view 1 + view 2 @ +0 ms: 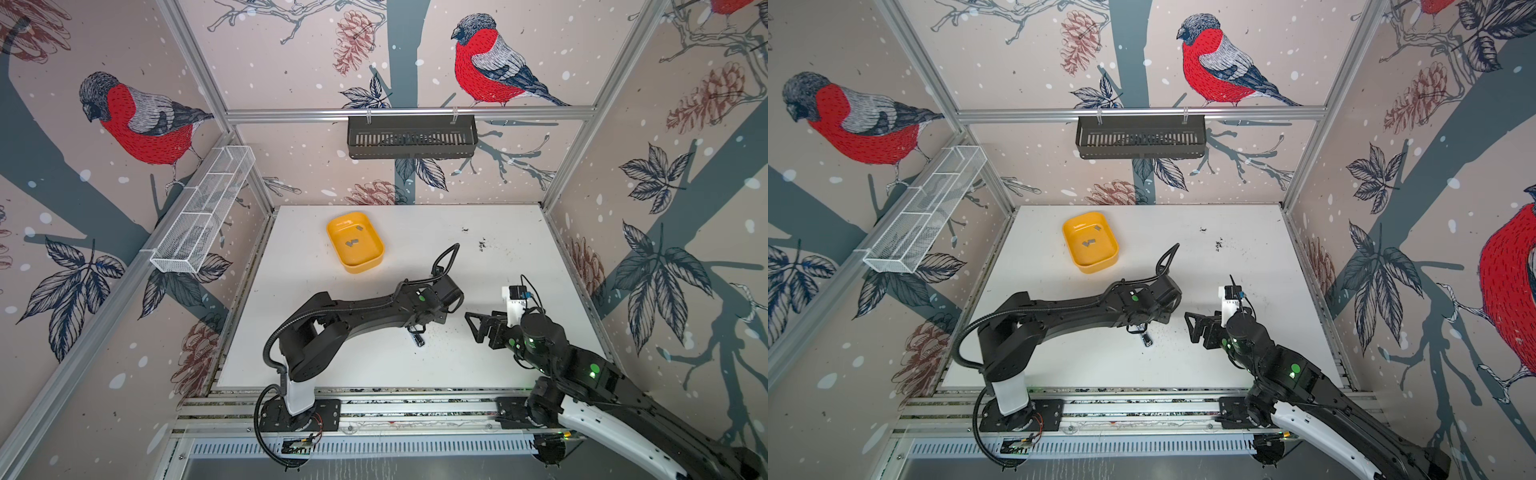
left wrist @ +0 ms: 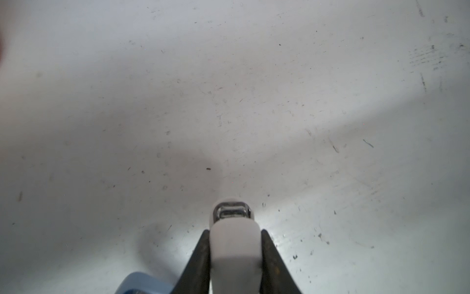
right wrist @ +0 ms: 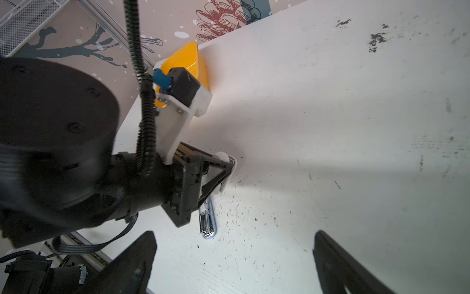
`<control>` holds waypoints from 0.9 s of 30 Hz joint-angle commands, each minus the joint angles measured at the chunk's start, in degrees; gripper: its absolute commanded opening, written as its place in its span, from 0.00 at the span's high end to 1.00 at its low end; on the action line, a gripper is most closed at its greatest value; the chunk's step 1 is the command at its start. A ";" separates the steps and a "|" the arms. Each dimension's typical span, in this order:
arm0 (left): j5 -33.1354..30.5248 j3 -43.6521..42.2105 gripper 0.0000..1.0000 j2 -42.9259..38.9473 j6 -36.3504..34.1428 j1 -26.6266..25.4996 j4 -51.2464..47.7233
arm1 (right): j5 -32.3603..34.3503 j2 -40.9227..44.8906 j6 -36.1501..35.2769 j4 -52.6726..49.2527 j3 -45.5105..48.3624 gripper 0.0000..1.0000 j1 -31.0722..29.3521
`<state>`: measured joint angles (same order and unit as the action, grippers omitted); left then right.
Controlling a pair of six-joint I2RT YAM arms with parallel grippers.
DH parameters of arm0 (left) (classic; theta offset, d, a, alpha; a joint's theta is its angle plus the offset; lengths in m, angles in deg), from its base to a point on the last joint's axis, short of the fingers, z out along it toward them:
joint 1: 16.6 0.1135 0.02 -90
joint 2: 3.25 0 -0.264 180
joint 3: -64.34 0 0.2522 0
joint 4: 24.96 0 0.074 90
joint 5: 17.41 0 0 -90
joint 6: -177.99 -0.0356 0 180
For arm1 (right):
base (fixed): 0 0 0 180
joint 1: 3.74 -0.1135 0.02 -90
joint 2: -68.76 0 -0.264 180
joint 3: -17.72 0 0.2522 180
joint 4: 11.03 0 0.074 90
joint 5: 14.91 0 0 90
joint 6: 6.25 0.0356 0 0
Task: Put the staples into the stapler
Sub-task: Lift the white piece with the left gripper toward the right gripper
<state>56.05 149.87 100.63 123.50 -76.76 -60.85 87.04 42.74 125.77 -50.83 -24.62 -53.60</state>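
Lying on the tabletop point(image 2: 229, 101) on the near side of the yellow tray point(image 1: 365, 265), well apart from it, is a chrome and pale blue piece point(image 3: 207, 224). I cannot tell if it belongs to the stapler. A little closer to the tray, the left pincer point(image 2: 234, 230) is pinching the white stapler point(image 2: 235, 254) from both sides, and the chrome mouth of the stapler points out past the fingertips. The right pincer point(image 1: 473, 327) is spread wide and holds nothing. It stands further from the tray than the left one, off to the right. The staples point(image 1: 352, 243) lie inside the tray, two touching near its middle and one more toward its far wall. Their long axes seem slanted to the walls, but they are too small to be sure. The left arm is nearer but occupied, so in my judgement the free right pincer must reach forward and leftward into the tray.
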 commanded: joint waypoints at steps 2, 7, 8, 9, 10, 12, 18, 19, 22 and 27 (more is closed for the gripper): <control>3.67 -5.36 0.79 -6.53 -5.02 0.89 4.69 | -0.65 -0.69 2.26 5.10 1.46 0.05 0.94; 14.42 -12.00 0.80 -14.78 -10.34 2.72 11.15 | -5.31 -2.58 2.61 9.42 2.12 0.00 4.09; 15.83 -12.62 0.80 -15.89 -11.10 2.83 11.71 | -6.34 -3.26 2.46 10.33 2.12 0.00 4.73; 17.08 -13.02 0.80 -17.23 -12.47 3.03 11.96 | -7.34 -3.95 2.45 11.25 2.15 0.00 5.45; 19.18 -13.35 0.81 -18.29 -14.23 3.03 12.23 | -8.25 -4.60 2.70 12.39 2.25 0.00 6.23; 21.39 -13.82 0.81 -20.14 -16.26 3.11 12.37 | -10.26 -5.94 3.01 14.81 2.47 0.00 7.12; 29.07 -16.34 0.83 -25.75 -21.73 4.71 13.07 | -12.65 -9.26 3.77 21.00 1.91 0.04 7.94; 30.23 -16.91 0.83 -26.60 -22.13 5.05 13.56 | -12.43 -10.08 3.86 21.37 1.61 0.05 7.94; 34.02 -18.82 0.83 -28.90 -22.51 5.89 16.43 | -12.99 -12.24 4.18 22.81 1.33 0.06 7.96; 35.81 -19.43 0.83 -29.18 -21.57 6.03 18.55 | -13.64 -14.87 4.25 25.72 1.42 0.06 7.34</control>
<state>88.95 130.48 71.58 102.63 -70.86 -47.06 73.96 28.86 130.06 -29.37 -22.87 -45.86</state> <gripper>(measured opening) 0.287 0.939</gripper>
